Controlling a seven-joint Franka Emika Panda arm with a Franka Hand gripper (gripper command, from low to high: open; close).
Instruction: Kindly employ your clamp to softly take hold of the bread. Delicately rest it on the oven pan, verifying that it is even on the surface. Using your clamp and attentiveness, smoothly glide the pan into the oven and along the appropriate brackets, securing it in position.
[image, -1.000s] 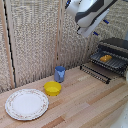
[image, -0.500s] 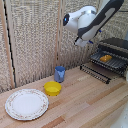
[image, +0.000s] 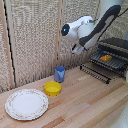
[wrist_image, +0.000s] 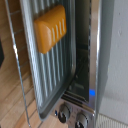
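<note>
The clamp (image: 76, 49) hung in the air at the end of the white and grey arm (image: 95, 30), just beside the oven (image: 112, 55) on the exterior view's left and clear of the table; its fingers were a small dark blur in that view and did not appear in the wrist view at all, so whether they were spread or closed could not be told; nothing could be seen between them, and they touched neither the pan nor the open door.

The bread (wrist_image: 50, 27) lay flat on the oven pan (wrist_image: 52, 75), near one end of it and apart from the rim; in the exterior view it showed as an orange patch on the pan jutting out of the oven mouth; the pan stuck out of the front of the oven, though how it met the side rails was too dark to judge; the wire rack of the lowered door (image: 95, 72) jutted out toward the table.

On the wooden table (image: 85, 107) stood a blue cup (image: 60, 74), a yellow bowl (image: 52, 88) just beside it, and a white patterned plate (image: 27, 104) near the bowl, all well apart from the oven.
</note>
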